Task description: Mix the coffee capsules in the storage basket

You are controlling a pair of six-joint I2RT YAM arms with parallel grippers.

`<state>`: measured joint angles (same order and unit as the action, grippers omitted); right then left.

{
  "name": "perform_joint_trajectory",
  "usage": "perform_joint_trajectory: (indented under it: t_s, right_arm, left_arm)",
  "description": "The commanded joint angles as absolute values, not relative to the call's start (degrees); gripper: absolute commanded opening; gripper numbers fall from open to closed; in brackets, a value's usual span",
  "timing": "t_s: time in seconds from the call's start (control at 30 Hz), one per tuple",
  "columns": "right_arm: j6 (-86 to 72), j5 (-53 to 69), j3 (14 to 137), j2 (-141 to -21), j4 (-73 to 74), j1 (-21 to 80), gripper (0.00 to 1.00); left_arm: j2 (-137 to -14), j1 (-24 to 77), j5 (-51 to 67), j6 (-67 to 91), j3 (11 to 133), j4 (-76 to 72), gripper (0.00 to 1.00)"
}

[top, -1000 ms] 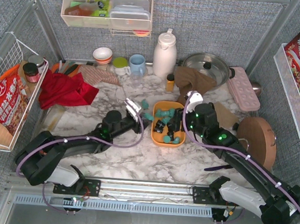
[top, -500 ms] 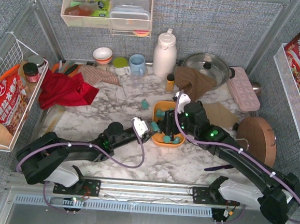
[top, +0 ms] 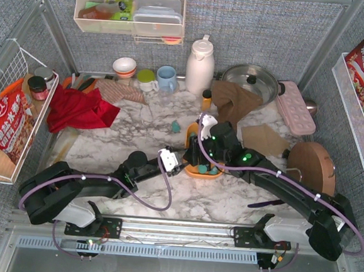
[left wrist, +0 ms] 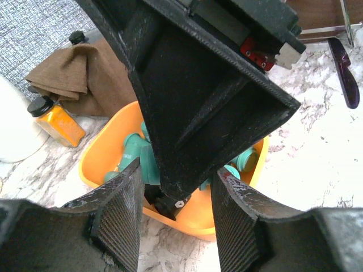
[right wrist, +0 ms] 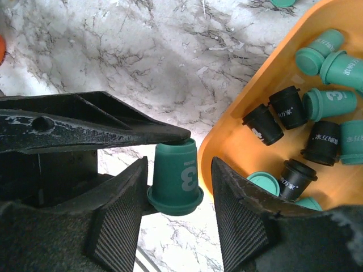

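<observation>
The orange storage basket [top: 196,173] lies mid-table, mostly under my right arm; teal and black coffee capsules [right wrist: 289,107] lie on its floor [right wrist: 238,153]. Just off its left edge, a teal capsule [right wrist: 176,175] marked "3" hangs over the marble. My left gripper [left wrist: 177,170] is shut on it end to end, one finger [right wrist: 113,127] on its narrow top. My right gripper [right wrist: 180,164] stands open around that capsule, a gap on each side. In the left wrist view the right finger [left wrist: 198,102] hides most of the capsule [left wrist: 148,164]. One teal capsule [top: 176,127] lies loose on the table.
An amber bottle [top: 206,100], a white flask [top: 200,65], a brown cloth [top: 235,96] and a pot [top: 249,81] stand behind the basket. A pink tray [top: 296,107] and a round wooden board [top: 310,171] are at the right. A red cloth [top: 77,109] lies left.
My left gripper shifted slightly toward the basket's near left corner with a teal capsule. My right gripper moved left across the basket to it, its jaws narrowing.
</observation>
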<state>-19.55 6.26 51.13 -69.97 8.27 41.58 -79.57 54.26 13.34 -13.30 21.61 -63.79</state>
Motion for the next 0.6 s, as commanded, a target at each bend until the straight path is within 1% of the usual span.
perform_joint_trajectory:
  t_s: [0.0, 0.1, 0.13, 0.17, 0.23, 0.27, 0.37, 0.47, 0.5, 0.53, 0.57]
  right_arm:
    - [-19.7, 7.2, 52.0, -70.4, 6.4, 41.7, 0.51]
    - [-19.6, 7.2, 51.9, -70.4, 6.3, 41.7, 0.42]
    - [-19.5, 7.1, 51.9, -70.3, 6.3, 41.7, 0.37]
    - [-19.4, 7.1, 51.9, -70.2, 6.4, 41.7, 0.30]
    - [-19.3, 6.9, 51.9, -69.9, 6.4, 41.7, 0.24]
    - [-19.3, 6.7, 51.8, -69.8, 6.4, 41.7, 0.22]
    - [-19.0, 5.3, 51.3, -69.2, 6.4, 41.7, 0.14]
    - [-18.8, 3.2, 50.8, -68.4, 6.5, 41.7, 0.10]
    - [-18.7, 2.5, 50.5, -68.1, 6.5, 41.7, 0.09]
    - [-18.5, 1.7, 50.3, -67.8, 6.7, 41.7, 0.09]
    - [-18.2, 0.6, 50.0, -67.5, 7.2, 41.7, 0.09]
  left_arm:
    - [-78.9, 54.4, 14.2, -14.0, 21.4, -66.8, 0.46]
    - [-78.9, 54.5, 14.2, -13.9, 21.5, -66.9, 0.46]
    - [-78.8, 54.5, 14.0, -13.9, 21.5, -66.9, 0.46]
    - [-78.9, 54.5, 13.9, -13.9, 21.6, -66.9, 0.47]
    - [-79.0, 54.5, 13.5, -13.7, 21.6, -66.9, 0.49]
    - [-79.1, 54.5, 13.2, -13.5, 21.7, -66.9, 0.51]
    - [-79.3, 54.5, 11.5, -13.0, 21.6, -66.9, 0.64]
    - [-79.0, 54.5, 10.2, -12.8, 21.2, -67.0, 0.69]
    - [-78.9, 54.5, 9.9, -12.7, 21.0, -67.1, 0.75]
    - [-78.8, 54.5, 9.5, -12.7, 20.8, -67.3, 0.93]
    - [-78.6, 54.5, 9.2, -12.5, 20.6, -67.5, 0.98]
